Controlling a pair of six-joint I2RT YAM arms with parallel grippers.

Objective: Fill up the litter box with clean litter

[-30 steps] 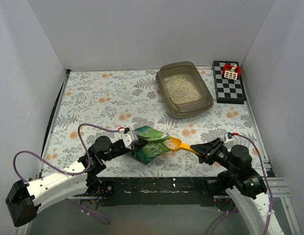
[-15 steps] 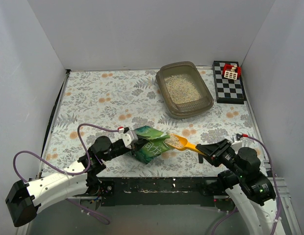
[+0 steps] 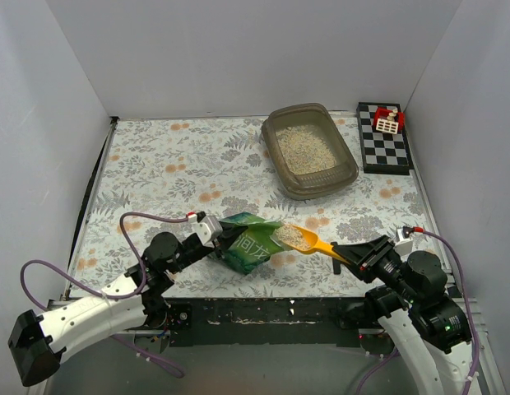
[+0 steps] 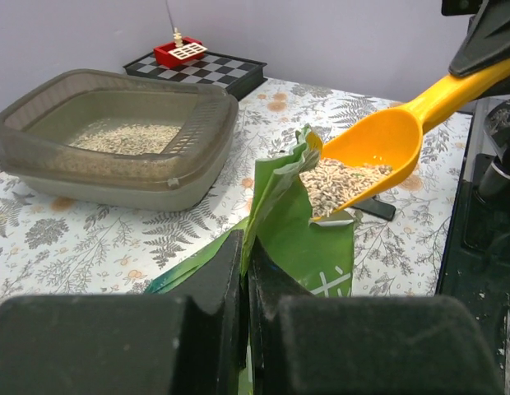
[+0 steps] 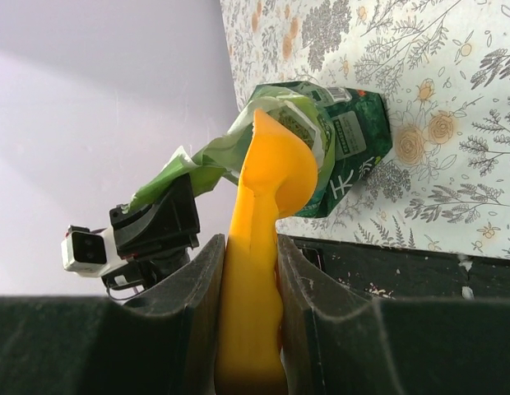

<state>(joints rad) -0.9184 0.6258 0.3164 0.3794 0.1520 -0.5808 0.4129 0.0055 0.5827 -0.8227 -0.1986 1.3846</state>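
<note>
Clamping the orange handle of the scoop (image 3: 300,239) between part-closed jaws, the right claw (image 3: 347,253) hangs over the near right of the table (image 3: 173,164). From the grip the scoop runs left and a little away, bowl foremost. The bowl sits at the torn mouth of the bag (image 3: 251,247), about level and heaped with litter (image 4: 341,181).

On the other side the left claw (image 3: 215,234) is pinched fully shut on the bag's top edge. It holds that green flap up so the mouth stays open towards the scoop. The bag itself lies on the table between the two arms.

Farther out, well apart from both claws, the box (image 3: 354,169) stands at the far right of the table, just beside the board (image 3: 385,152). Its long axis runs roughly near to far, with the far end leaning a little left. It sits flat and open side up.

As I judge it, the job is partly done. A pale layer of granules covers much of the box floor, thin towards the walls, so there is room for more. One full load is out of the bag but not yet delivered. It has to be carried away and to the right, over the near rim of the box, and tipped. More trips would likely follow to deepen the layer.
</note>
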